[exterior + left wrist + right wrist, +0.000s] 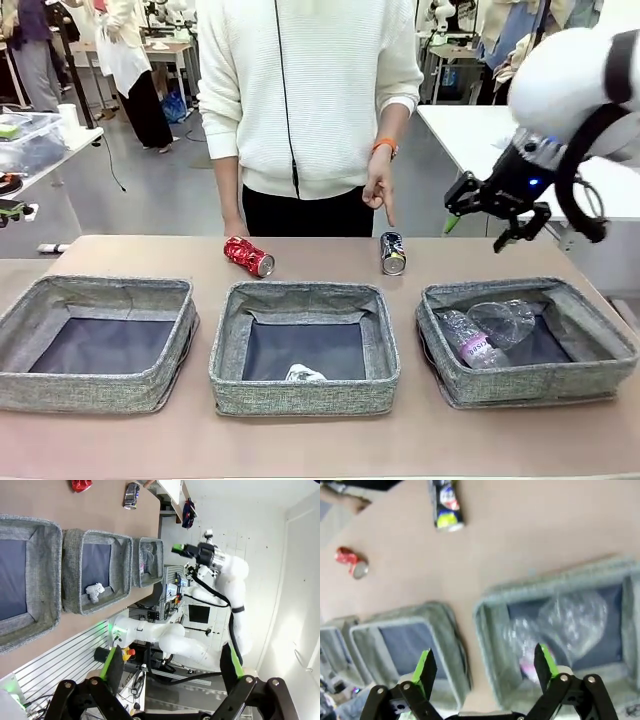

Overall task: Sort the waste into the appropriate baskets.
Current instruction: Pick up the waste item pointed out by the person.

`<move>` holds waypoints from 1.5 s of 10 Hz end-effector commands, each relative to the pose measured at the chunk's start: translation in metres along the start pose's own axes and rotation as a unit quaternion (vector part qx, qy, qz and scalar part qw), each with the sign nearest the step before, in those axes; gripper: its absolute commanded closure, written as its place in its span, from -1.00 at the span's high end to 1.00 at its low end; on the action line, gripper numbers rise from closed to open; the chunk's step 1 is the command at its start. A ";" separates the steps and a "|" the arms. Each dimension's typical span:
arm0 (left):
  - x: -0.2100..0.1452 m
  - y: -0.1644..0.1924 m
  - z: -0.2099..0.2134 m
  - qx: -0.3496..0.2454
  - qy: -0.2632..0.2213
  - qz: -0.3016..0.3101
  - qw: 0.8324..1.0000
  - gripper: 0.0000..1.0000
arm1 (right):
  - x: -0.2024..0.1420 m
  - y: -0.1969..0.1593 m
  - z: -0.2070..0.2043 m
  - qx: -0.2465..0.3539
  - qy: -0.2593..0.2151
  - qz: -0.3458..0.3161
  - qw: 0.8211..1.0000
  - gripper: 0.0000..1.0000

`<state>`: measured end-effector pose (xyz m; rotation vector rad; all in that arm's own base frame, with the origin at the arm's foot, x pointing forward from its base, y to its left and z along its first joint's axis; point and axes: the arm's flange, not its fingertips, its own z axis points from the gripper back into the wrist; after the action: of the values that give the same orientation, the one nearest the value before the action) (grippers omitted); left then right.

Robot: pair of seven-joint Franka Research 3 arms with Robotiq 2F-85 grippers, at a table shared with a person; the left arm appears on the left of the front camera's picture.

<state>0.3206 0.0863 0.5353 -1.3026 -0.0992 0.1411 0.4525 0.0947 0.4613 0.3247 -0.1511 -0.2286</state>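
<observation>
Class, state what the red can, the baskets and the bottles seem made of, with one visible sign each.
The red can: probably metal, glossy print, silvery end.
The baskets: grey woven fabric, matte, with soft sagging walls.
The bottles: thin clear plastic, see-through and crumpled, one with a purple label.

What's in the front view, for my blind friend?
Three grey baskets stand in a row on a table; the middle basket holds a paper wad, the right basket two clear bottles. Behind lie a red can and a dark can, which a person's hand points at; the open right gripper hovers nearby.
</observation>
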 end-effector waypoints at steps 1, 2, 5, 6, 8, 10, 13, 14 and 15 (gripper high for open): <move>-0.002 0.001 0.002 0.005 0.007 -0.010 1.000 1.00 | 0.038 -0.005 -0.032 0.049 -0.001 0.042 0.998 1.00; -0.002 0.001 0.002 0.005 0.007 -0.010 1.000 1.00 | 0.055 -0.007 -0.055 0.055 -0.025 0.058 0.996 1.00; -0.002 0.001 0.002 0.005 0.007 -0.010 1.000 1.00 | 0.098 0.005 -0.120 0.105 0.024 0.108 0.988 1.00; -0.002 0.001 0.002 0.005 0.007 -0.010 1.000 1.00 | 0.107 0.009 -0.135 0.106 0.038 0.111 0.987 1.00; -0.002 0.001 0.002 0.005 0.007 -0.010 1.000 1.00 | 0.125 0.022 -0.161 0.108 0.021 0.109 0.988 1.00; -0.002 0.001 0.002 0.005 0.007 -0.010 1.000 1.00 | 0.136 0.028 -0.185 0.101 0.012 0.094 0.990 1.00; -0.002 0.001 0.002 0.005 0.007 -0.010 1.000 1.00 | 0.142 0.027 -0.204 0.090 0.008 0.083 0.992 1.00; -0.002 0.001 0.002 0.005 0.007 -0.010 1.000 1.00 | 0.141 0.026 -0.203 0.090 0.007 0.082 0.992 1.00; -0.002 0.001 0.002 0.005 0.007 -0.010 1.000 1.00 | 0.141 0.025 -0.204 0.094 0.023 0.083 0.992 1.00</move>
<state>0.3206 0.0863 0.5353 -1.3027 -0.0996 0.1382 0.6271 0.1433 0.2922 0.5031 -0.1723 -0.0282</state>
